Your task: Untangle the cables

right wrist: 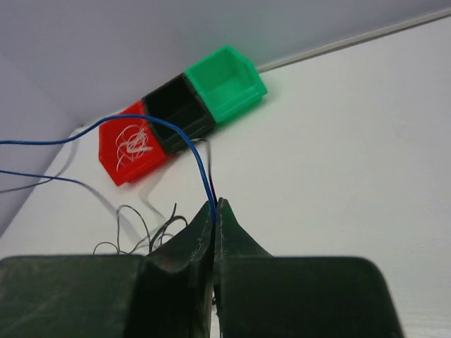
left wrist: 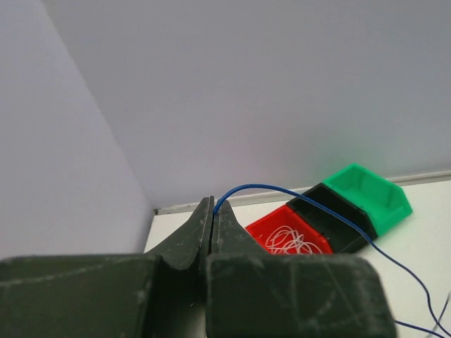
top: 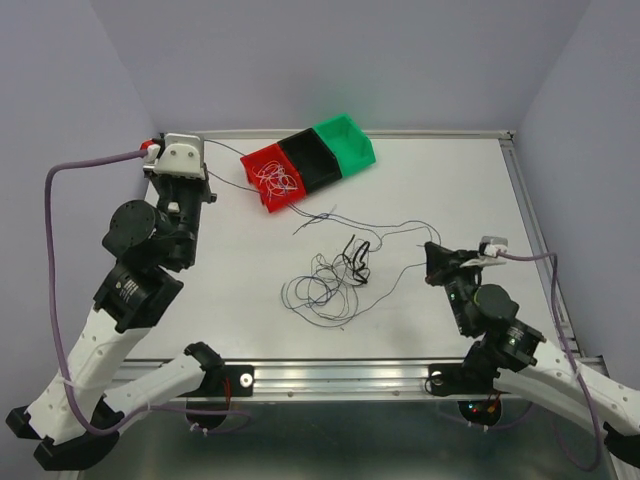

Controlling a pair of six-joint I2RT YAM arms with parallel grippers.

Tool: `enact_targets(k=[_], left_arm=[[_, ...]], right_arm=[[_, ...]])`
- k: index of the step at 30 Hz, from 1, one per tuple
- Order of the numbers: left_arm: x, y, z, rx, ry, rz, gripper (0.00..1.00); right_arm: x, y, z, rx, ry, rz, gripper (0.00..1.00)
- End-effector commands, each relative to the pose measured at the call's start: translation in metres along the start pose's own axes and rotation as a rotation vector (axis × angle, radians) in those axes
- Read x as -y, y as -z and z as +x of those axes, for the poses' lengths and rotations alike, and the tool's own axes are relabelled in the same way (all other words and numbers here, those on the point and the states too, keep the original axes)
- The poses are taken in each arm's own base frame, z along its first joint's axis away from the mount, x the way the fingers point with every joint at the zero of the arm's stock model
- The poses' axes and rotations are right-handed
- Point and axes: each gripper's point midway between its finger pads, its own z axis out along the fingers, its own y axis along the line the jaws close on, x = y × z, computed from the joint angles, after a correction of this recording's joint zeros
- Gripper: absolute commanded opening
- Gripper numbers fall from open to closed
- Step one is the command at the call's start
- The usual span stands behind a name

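White tabletop (top: 450, 180), loose cables (top: 335, 280) tangled just nearside of red bin (top: 272, 178). Clamped tight on one blue cable (right wrist: 200, 169): left gripper (left wrist: 213, 208) off to bin's left, right gripper (right wrist: 215, 208) to bin's right.

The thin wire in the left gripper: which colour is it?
The wire is blue, clearest in the left wrist view.
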Motion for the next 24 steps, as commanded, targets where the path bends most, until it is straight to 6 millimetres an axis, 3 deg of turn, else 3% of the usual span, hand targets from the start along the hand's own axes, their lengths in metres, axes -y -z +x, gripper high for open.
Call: enact_targets(k=[1,5,9,12,15,16,17,19,21,22,23,24], left_arm=[[-0.053,0.017,-0.024,0.057,-0.014,-0.199,0.0],[-0.087,0.028,-0.024,0.049,-0.055,-0.374,0.0],[-0.103,0.033,-0.022,0.029,-0.091,-0.463,0.0],[-0.097,0.029,-0.022,0.035,-0.09,-0.425,0.0],[-0.063,0.016,-0.021,0.051,-0.072,-0.234,0.0],[-0.046,0.012,-0.028,0.086,-0.06,-0.129,0.0],[-0.034,0.011,-0.026,0.083,-0.06,-0.067,0.0],[-0.015,0.008,-0.023,0.071,-0.042,0.027,0.0],[-0.006,0.004,-0.021,0.061,-0.034,0.061,0.0],[-0.003,0.004,-0.022,0.064,-0.034,0.079,0.0],[-0.001,0.003,-0.022,0.063,-0.032,0.085,0.0],[-0.001,0.004,-0.025,0.071,-0.027,0.092,0.0]], right_arm=[[0.059,0.015,-0.014,0.102,-0.075,0.284,0.01],[0.104,0.043,-0.049,0.248,-0.171,0.477,0.01],[0.123,0.059,-0.057,0.319,-0.274,0.523,0.01],[0.119,0.054,-0.053,0.292,-0.222,0.529,0.0],[0.092,0.035,-0.042,0.187,-0.097,0.436,0.04],[0.07,0.02,-0.033,0.104,-0.009,0.371,0.07],[0.06,0.013,-0.028,0.063,0.035,0.341,0.13],[0.032,-0.005,-0.012,-0.044,0.137,0.273,0.56],[0.018,-0.016,-0.002,-0.099,0.187,0.244,0.81],[0.007,-0.021,-0.005,-0.113,0.201,0.21,0.87],[-0.007,-0.028,0.009,-0.172,0.235,0.156,0.92],[-0.016,-0.031,0.011,-0.19,0.261,0.117,0.93]])
